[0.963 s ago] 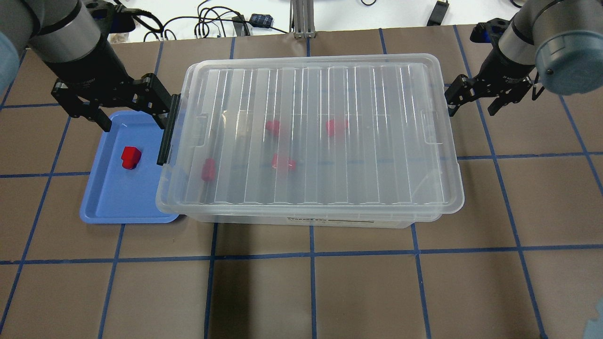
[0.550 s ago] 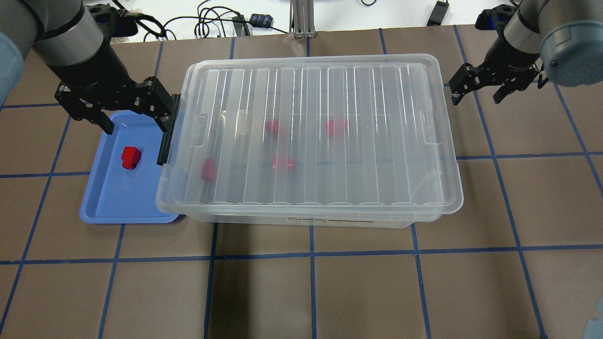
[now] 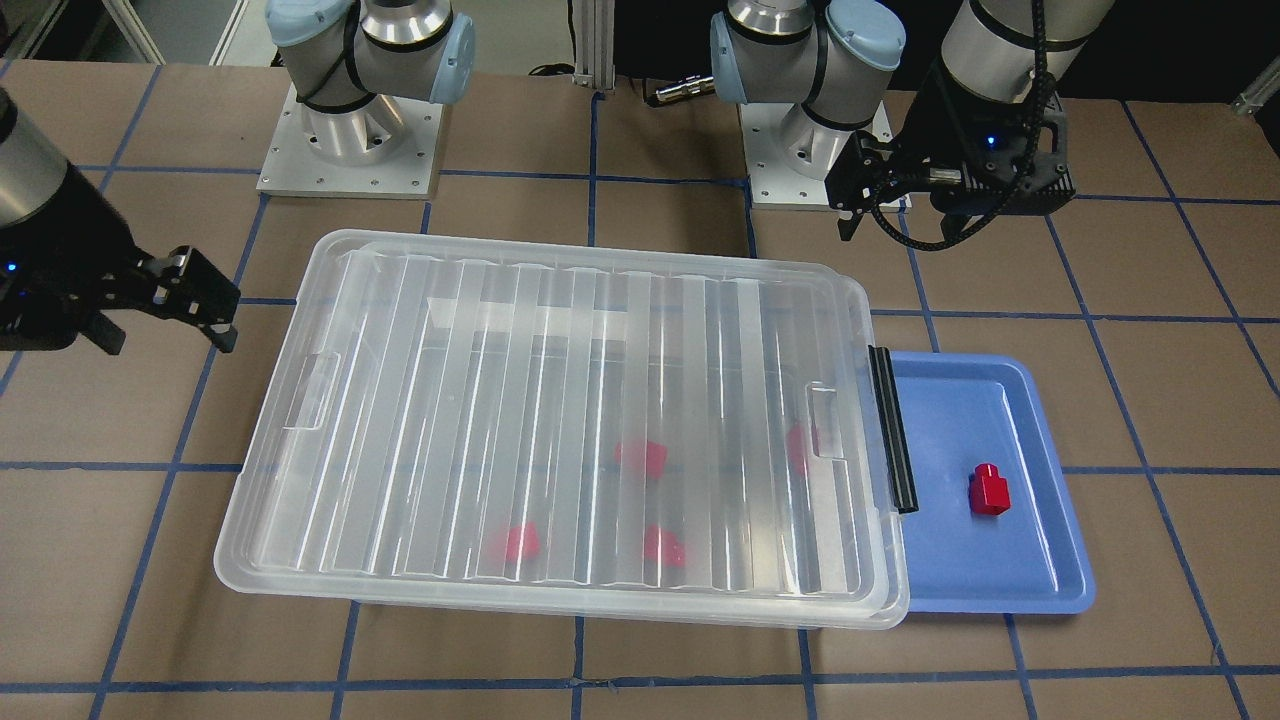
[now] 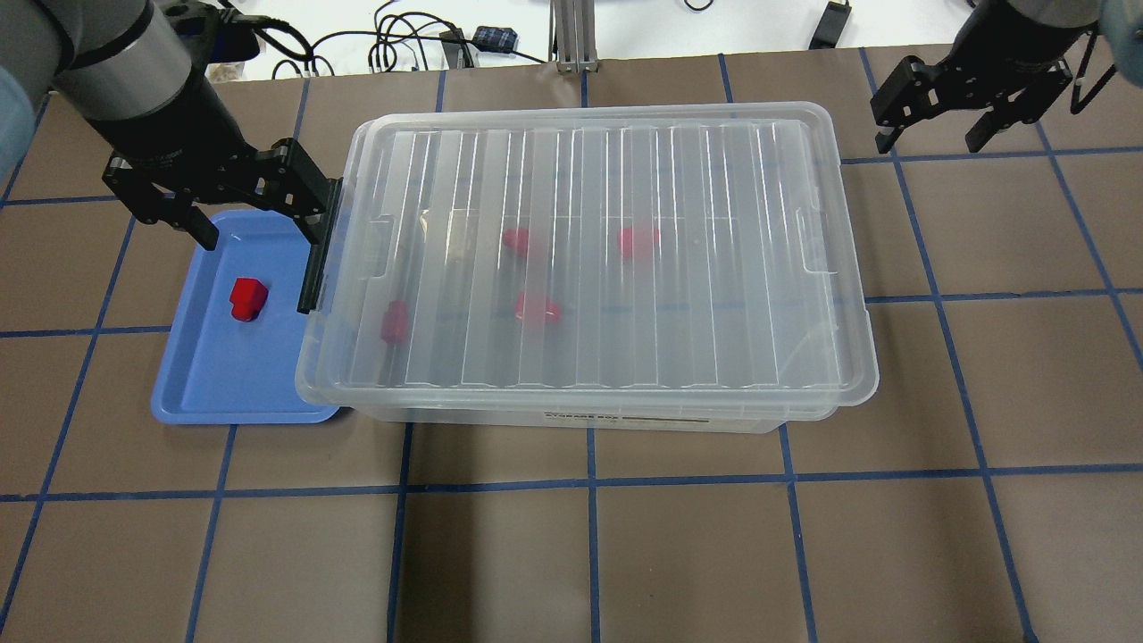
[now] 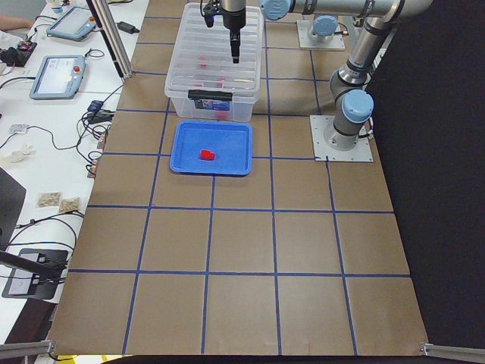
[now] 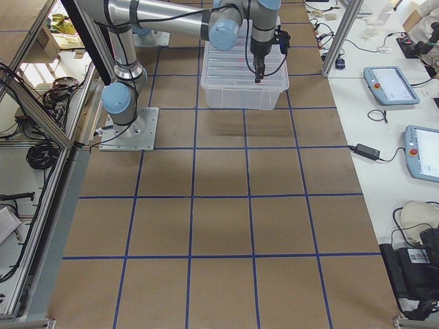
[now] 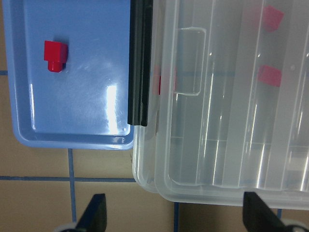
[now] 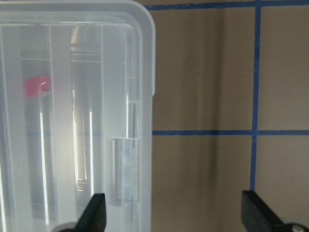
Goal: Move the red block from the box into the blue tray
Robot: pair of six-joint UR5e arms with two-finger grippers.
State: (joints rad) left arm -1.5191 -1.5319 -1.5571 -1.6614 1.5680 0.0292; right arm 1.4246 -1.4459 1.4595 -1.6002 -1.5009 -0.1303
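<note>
Left gripper [image 4: 261, 237] hangs over the far end of the blue tray [image 4: 223, 384], jaws spread wide and empty, one finger close beside the black latch bar [image 4: 319, 254]. Right gripper [image 4: 929, 141] is also spread and empty, off the box's [image 4: 580, 418] far right corner, above the taped brown table [image 4: 679, 554]. The red block [image 4: 247, 298] lies in the tray, apart from its rim. The ribbed lid [image 4: 714, 223] is on, its edge overhanging the tray; four more red blocks [image 4: 538, 309] blur beneath it.
</note>
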